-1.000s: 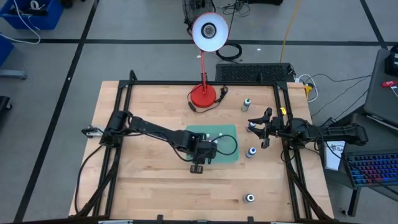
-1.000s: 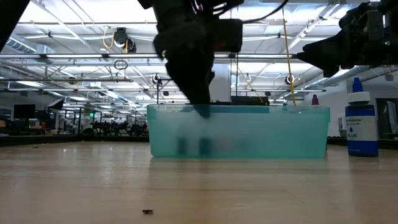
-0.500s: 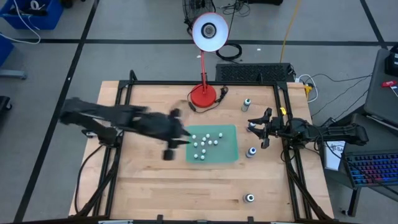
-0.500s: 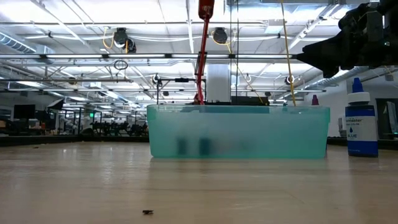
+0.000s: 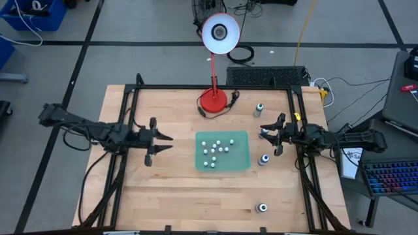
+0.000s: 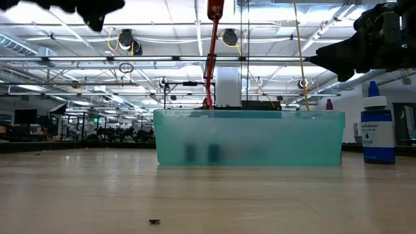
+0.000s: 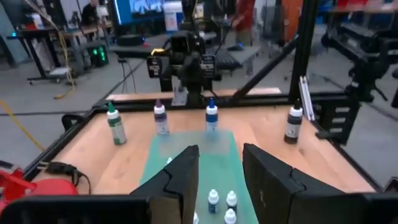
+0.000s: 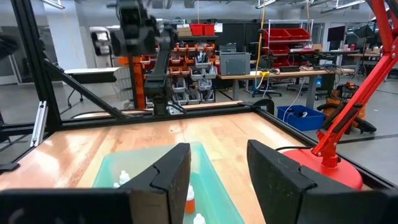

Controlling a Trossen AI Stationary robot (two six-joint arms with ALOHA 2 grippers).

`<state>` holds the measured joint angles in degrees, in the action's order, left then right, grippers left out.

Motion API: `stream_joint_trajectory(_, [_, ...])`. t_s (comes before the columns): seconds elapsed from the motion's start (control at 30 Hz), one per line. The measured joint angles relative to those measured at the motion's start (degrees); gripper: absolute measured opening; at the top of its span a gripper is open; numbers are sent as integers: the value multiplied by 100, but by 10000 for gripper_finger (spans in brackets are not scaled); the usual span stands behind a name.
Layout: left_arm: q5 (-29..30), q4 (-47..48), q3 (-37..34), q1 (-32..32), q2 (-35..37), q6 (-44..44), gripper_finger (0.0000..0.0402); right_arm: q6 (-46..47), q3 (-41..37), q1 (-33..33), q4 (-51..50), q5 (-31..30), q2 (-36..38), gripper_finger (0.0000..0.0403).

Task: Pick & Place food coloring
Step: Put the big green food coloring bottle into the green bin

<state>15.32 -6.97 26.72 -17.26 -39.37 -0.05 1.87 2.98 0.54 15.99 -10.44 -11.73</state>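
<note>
The food coloring is in two groups. Several tiny white-capped bottles stand in the pale green tray (image 5: 241, 160), also seen in the left wrist view. Four bottles stand on the wood along the tray's right side: green (image 7: 115, 124), purple (image 7: 161, 118), blue (image 7: 212, 115) and dark (image 7: 294, 124). My left gripper (image 5: 164, 140) is open, well left of the tray. My right gripper (image 5: 270, 134) is open beside the purple bottle (image 5: 262, 134), pointing at the tray.
A red-based desk lamp (image 5: 213, 99) stands at the table's far side, its cord beside it. A black frame rail (image 5: 297, 117) borders the table. In the low view the tray's wall (image 6: 250, 136) and the blue bottle (image 6: 377, 127) show. Bare wood lies between my left gripper and the tray.
My left arm has swung away from over the tray's near edge toward the table's left edge, leaving the low view's middle. The white-capped bottles in the tray have come into view. My right arm has kept still.
</note>
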Motion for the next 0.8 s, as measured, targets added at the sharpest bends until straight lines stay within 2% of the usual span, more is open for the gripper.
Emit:
stream_joint_trajectory(0.17, [-25,-246,-726,2,751,-44,127,2,0,0,0,0,-2,149])
stream_joint_trajectory(0.33, [-29,709,-804,2,1779,-50,127,0,0,0,0,2,0,147])
stream_joint_trajectory(0.5, [-26,1145,-862,2,2671,-14,127,0,0,0,0,1,-2,150])
stream_joint_trajectory(0.6, [-74,954,-1188,2,2999,52,127,2,0,0,0,1,-1,148])
stream_joint_trajectory(0.8, [-226,-131,-2059,2,3284,221,127,0,0,0,0,2,-2,148])
